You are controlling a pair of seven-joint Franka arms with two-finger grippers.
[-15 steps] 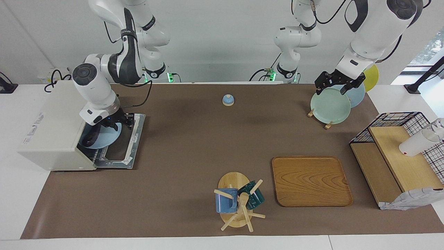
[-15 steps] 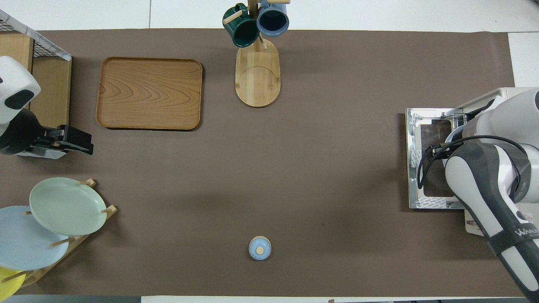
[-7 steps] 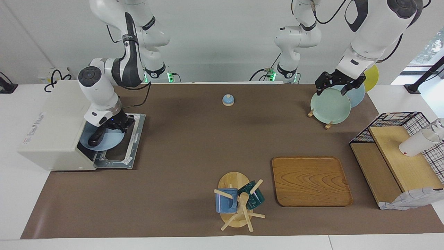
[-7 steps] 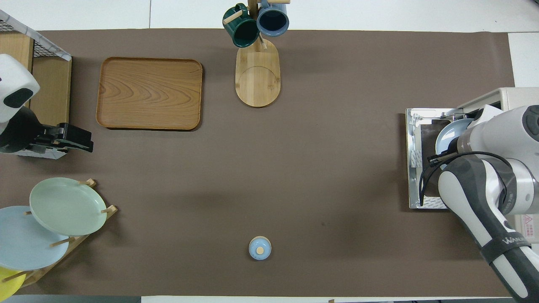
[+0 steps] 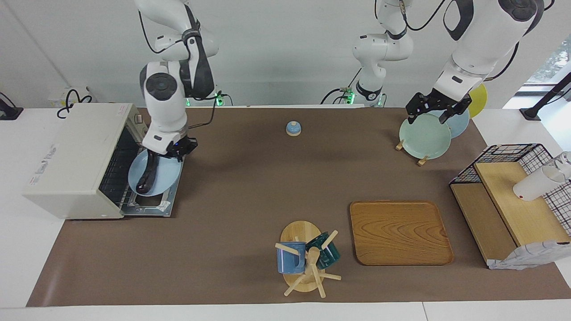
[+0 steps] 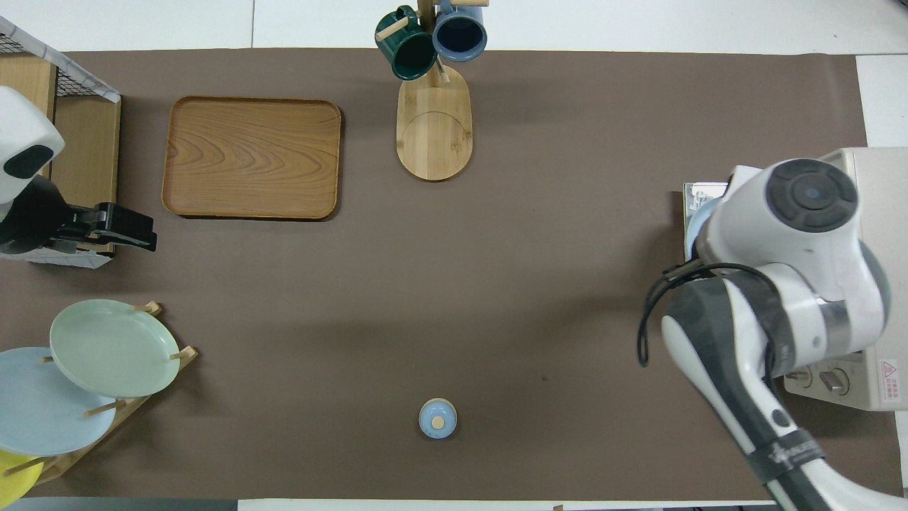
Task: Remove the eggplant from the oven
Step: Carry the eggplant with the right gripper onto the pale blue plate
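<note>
Right gripper [image 5: 171, 151] pinches the rim of a light blue plate [image 5: 163, 176] on the side nearer the robots; plate is lifted and tilted over the open drop-down door [image 5: 154, 206] in front of the oven [image 5: 71, 158]. Eggplant [image 5: 146, 176] lies on that plate, long axis running away from the gripper, dark and glossy. Right arm comes down steeply, wrist near vertical, elbow up; overhead its body hides gripper and most of the plate. Oven mouth open, wire rack [image 5: 117, 166] visible inside. Left gripper [image 5: 436, 108] waits in the air between the plate stand and the wooden tray, fingers spread, holding nothing.
</note>
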